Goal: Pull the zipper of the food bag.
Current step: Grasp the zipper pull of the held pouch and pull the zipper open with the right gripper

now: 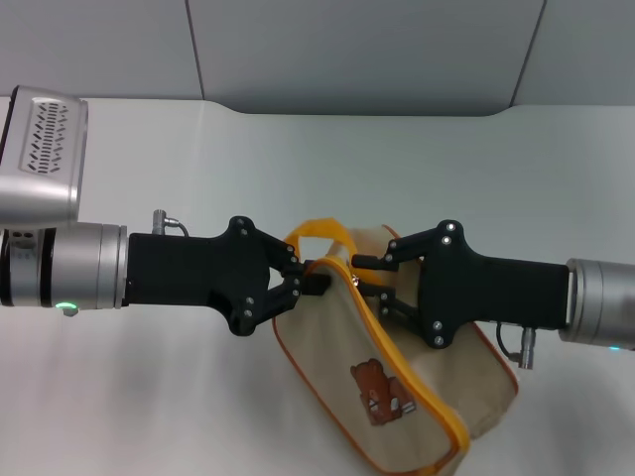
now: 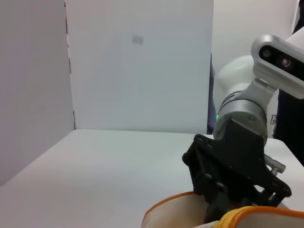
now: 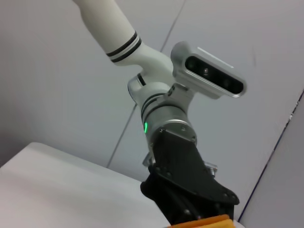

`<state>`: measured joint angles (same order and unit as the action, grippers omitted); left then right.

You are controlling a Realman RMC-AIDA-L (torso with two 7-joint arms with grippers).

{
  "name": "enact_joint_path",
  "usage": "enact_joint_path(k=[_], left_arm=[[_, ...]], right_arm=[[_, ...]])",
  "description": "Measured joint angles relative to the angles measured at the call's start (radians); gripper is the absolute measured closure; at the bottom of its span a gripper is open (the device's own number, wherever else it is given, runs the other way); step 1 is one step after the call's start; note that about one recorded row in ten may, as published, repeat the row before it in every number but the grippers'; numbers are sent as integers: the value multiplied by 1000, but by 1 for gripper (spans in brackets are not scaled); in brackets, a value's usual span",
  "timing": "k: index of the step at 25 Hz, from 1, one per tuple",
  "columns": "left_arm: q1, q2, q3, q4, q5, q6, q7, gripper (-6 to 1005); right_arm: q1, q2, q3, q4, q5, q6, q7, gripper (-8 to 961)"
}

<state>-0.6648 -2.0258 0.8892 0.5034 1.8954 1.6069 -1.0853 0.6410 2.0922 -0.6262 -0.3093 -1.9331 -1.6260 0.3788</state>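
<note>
The cream food bag [image 1: 332, 342] with a brown bear print [image 1: 378, 392] lies on the white table in the head view. Its yellow-orange zipper [image 1: 419, 389] curves from the near corner up to the loop handle [image 1: 319, 232]. My left gripper [image 1: 314, 282] comes in from the left and is shut on the bag's edge at the zipper's upper end. My right gripper [image 1: 363, 275] comes in from the right just beside it, its fingers a little apart on the right side of the zipper band. The pull tab is not clear to see. The left wrist view shows the right gripper [image 2: 223, 209] over the bag's orange edge [image 2: 164, 207].
The white table [image 1: 198, 159] stretches behind and to both sides of the bag; a grey wall stands behind it. The two grippers are close together over the bag's upper corner. The right wrist view shows the left arm [image 3: 166, 123] and its black gripper body [image 3: 185, 185].
</note>
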Motion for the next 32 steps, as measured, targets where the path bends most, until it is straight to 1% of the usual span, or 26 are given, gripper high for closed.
enact_joint_path(k=[4, 12, 14, 16, 17, 18, 19, 22, 23, 24, 25, 27, 28, 29, 30, 31, 32], left_arm=[[2, 1, -1, 0, -1, 0, 0, 941], [7, 2, -1, 0, -5, -1, -3, 943], [7, 2, -8, -2, -5, -4, -3, 943], [12, 3, -49, -10, -5, -18, -3, 943], [17, 4, -66, -12, -5, -24, -3, 943], [22, 5, -78, -13, -5, -29, -3, 943], [22, 5, -78, -13, -5, -29, -3, 943], [38, 7, -86, -13, -5, -42, -3, 943], [45, 8, -90, -15, -5, -47, -4, 943], [45, 8, -90, -15, -5, -47, -4, 942], [47, 8, -91, -18, -5, -48, -4, 942], [50, 9, -92, -28, -5, -48, -4, 942], [54, 11, -92, -33, -5, -48, -4, 942], [54, 11, -92, -33, -5, -48, -4, 942], [56, 11, -92, -35, -6, -48, -4, 942], [56, 11, -92, -35, -6, -48, -4, 942], [59, 11, -92, -35, -7, -47, -4, 942]], right_arm=[[5, 0, -6, 13, 0, -1, -10, 779], [4, 0, -12, 13, 0, -3, -11, 896], [-2, -2, -12, 12, -2, -7, -9, 925], [-34, -8, -14, 8, -21, -43, 1, 954], [-34, -8, -14, 8, -21, -43, 1, 947], [-80, -11, -14, -13, -31, -88, 6, 940], [-80, -11, -14, -13, -31, -88, 6, 934], [-165, -12, -14, -79, -38, -152, 57, 914], [-206, -12, -13, -121, -41, -187, 107, 907], [-206, -12, -13, -121, -41, -187, 107, 900], [-230, -12, -6, -144, -40, -213, 143, 893], [-239, -12, 1, -150, -37, -220, 157, 880], [-245, -12, 26, -159, -32, -227, 193, 873], [-245, -12, 26, -159, -32, -227, 193, 866], [-245, -12, 66, -163, -29, -231, 238, 859], [-245, -12, 66, -163, -29, -231, 238, 853], [-243, -12, 94, -162, -29, -233, 262, 846]])
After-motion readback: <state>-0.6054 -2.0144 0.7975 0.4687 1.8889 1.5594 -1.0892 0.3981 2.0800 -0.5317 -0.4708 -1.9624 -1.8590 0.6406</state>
